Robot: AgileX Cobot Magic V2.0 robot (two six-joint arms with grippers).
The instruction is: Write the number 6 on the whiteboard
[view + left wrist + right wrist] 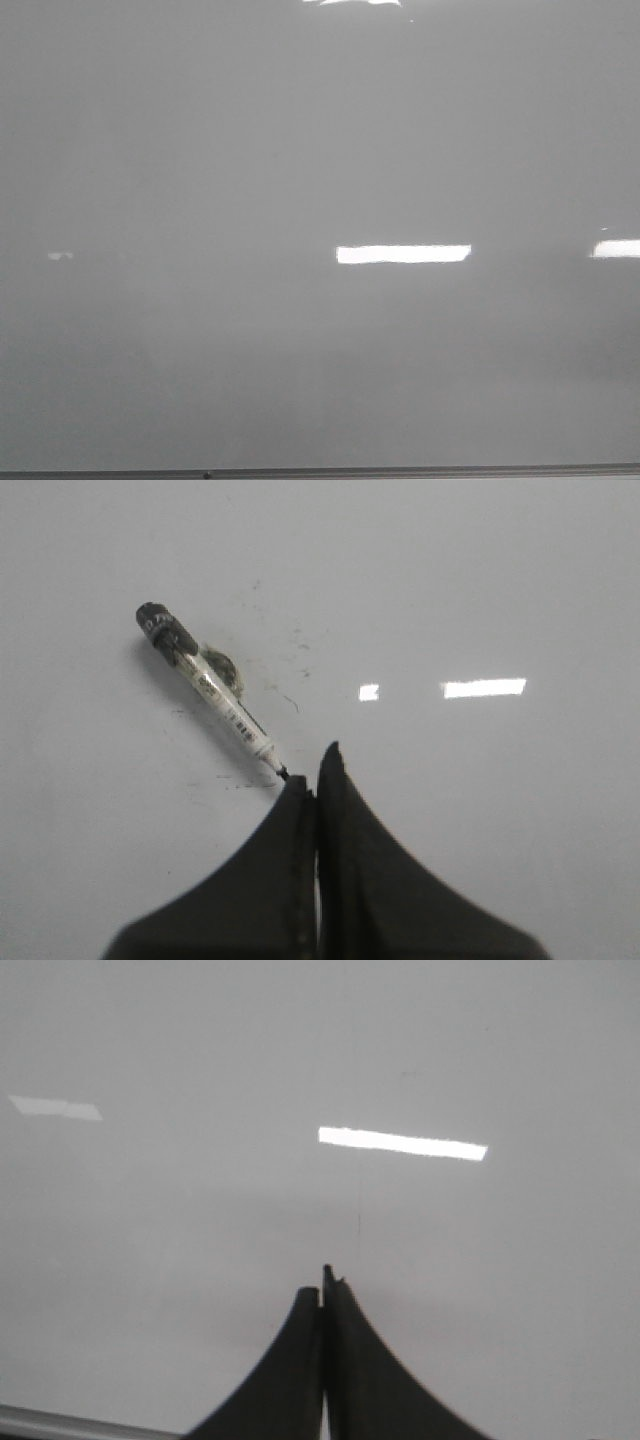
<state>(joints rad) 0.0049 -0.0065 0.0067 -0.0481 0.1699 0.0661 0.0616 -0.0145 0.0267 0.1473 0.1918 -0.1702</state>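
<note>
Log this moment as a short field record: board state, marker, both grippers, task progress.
board: whiteboard fills the front view, glossy, with glare patches; grey frame edge along the bottom
writing: no number 6 visible in any view; only faint smudges near the marker
marker: marker lies flat on the board, dark cap end away from the left gripper, tip next to the fingers
left gripper: left gripper fingers together, holding nothing
right gripper: right gripper fingers together, over bare board
progress: marker not picked up, digit not started
</note>
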